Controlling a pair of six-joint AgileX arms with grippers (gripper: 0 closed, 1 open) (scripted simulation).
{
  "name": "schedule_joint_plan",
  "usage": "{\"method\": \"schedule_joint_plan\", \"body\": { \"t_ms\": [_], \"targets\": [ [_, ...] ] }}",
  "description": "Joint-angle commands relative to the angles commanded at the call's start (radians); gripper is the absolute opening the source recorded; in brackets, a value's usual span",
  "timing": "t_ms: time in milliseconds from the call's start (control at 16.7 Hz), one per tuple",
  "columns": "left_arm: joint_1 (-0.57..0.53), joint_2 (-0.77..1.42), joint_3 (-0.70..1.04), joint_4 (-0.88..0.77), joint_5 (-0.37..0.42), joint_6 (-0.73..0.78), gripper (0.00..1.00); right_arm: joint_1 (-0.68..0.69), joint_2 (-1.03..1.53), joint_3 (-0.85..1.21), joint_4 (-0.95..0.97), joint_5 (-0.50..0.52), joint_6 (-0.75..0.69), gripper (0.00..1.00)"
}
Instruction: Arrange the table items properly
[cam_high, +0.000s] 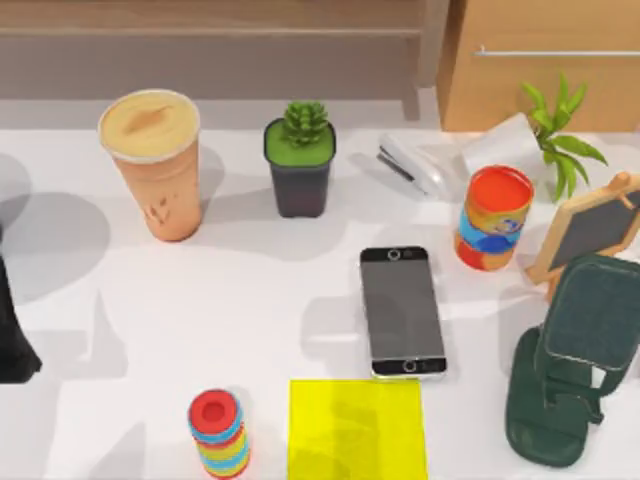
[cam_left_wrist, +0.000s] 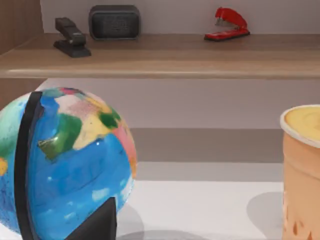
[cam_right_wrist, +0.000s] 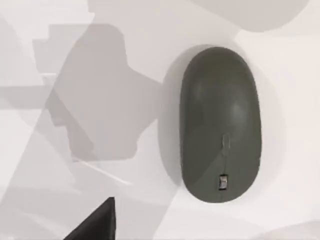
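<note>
As seen from wrist, mouse lies under right claw.

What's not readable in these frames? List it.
Mouse: top view, it lies outside the frame, so its place on the table is unclear.
Drink cup: left wrist view, cut off by the frame edge.
Left arm: top view, cut by the left edge.
Chalkboard: top view, cut by the right edge.

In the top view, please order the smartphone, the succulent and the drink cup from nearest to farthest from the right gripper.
From the right gripper, at the table's right:
1. smartphone, centre.
2. succulent, back centre.
3. drink cup, back left.
</note>
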Motion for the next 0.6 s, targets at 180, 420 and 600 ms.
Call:
{"method": "schedule_joint_plan", "body": {
  "t_ms": [180,420,600],
  "targets": [
    [0.000,0.000,0.000,0.000,0.000,0.000,1.00,-0.014,0.131,0.089,-0.080,0.001,-0.045,1.00],
    [0.000,0.000,0.000,0.000,0.000,0.000,1.00,-0.018,0.168,0.115,-0.103,0.001,-0.058,1.00],
    [0.000,0.000,0.000,0.000,0.000,0.000,1.00,-0.013,0.165,0.112,-0.101,0.001,-0.056,1.00]
  ]
}}
